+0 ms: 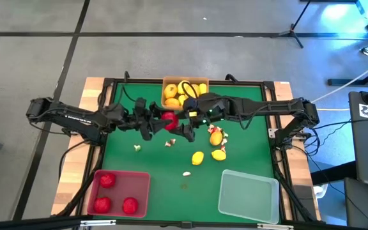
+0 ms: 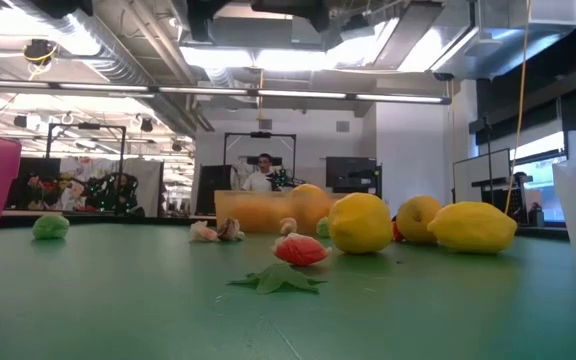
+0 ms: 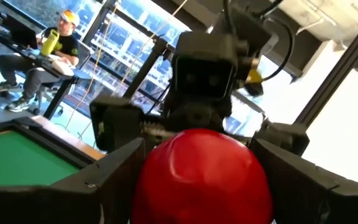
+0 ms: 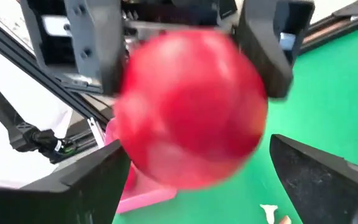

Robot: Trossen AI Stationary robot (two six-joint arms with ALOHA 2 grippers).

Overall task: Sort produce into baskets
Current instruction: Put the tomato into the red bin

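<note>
Left gripper (image 1: pixel 161 121) clamps a round red toy fruit (image 1: pixel 169 119) near the green surface's (image 1: pixel 158 167) far edge; right gripper (image 1: pixel 187 124) jaws spread wide beside it.

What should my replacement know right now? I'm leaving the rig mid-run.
Left hand shut on a red fruit above mid-table; right hand open, facing it closely.
Done: three red fruits in the red basket, yellow fruits in the orange basket.
To do: the held fruit, loose yellow fruits and whitish bits on the mat; nothing seen in the clear basket.
</note>
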